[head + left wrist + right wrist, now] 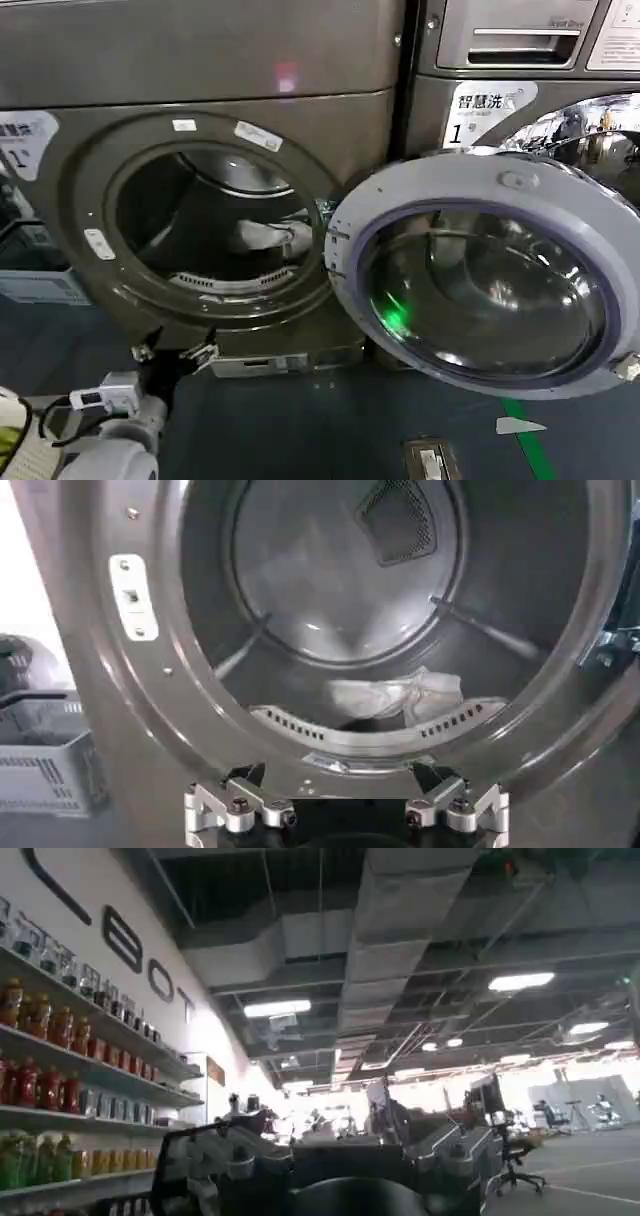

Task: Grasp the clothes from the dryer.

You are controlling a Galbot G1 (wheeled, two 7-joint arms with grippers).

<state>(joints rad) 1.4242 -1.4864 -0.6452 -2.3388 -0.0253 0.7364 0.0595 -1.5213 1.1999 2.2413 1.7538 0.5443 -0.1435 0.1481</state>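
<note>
The dryer (200,60) is the bronze-grey machine on the left. Its grey-rimmed glass door (430,175) is swung wide open to the right. The clothes (268,236), a small white and pale grey wad, lie on the floor of the dark drum toward its right side. They lie just behind the perforated lip (395,695). My left gripper (175,355) hovers low in front of the port's bottom rim, outside the drum, open and empty (345,810). My right gripper (330,1168) is held away from the machine, pointing up at the room's ceiling, open with nothing in it.
The open door juts into the space right of the port. A second machine with a chrome door ring (590,130) stands behind it. A grey crate (50,770) sits on the floor left of the dryer. A green line (525,430) marks the floor.
</note>
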